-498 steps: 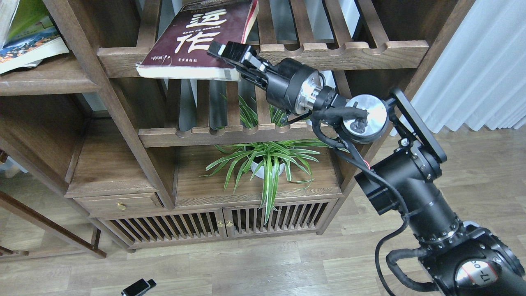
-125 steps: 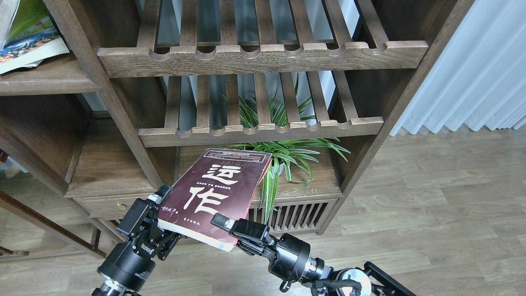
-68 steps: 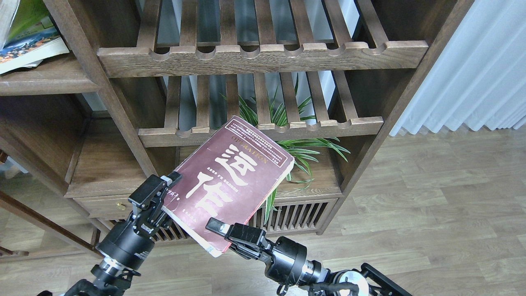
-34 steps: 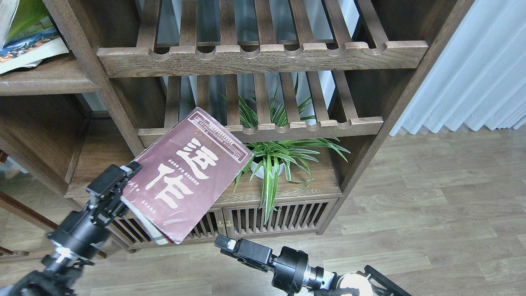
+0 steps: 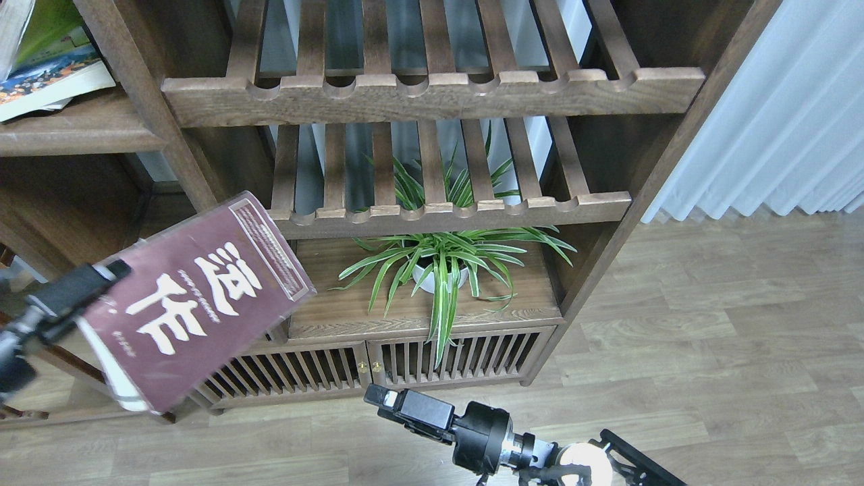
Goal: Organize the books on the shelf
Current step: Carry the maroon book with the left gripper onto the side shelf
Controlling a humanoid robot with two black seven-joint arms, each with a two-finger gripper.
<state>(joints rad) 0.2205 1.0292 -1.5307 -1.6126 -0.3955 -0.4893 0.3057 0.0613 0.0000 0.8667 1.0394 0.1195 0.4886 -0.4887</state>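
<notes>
Leftward has swung the tilted maroon book (image 5: 196,297), left claw (image 5: 84,287) clamping its corner.

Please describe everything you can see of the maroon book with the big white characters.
The maroon book is a thick paperback with two big white Chinese characters and small white print on its glossy cover. Pale page edges show along its lower left side. It hangs in the air, tilted, in front of the lower left part of the wooden cabinet. The left end effector grips its left edge; nothing else touches it.
</notes>
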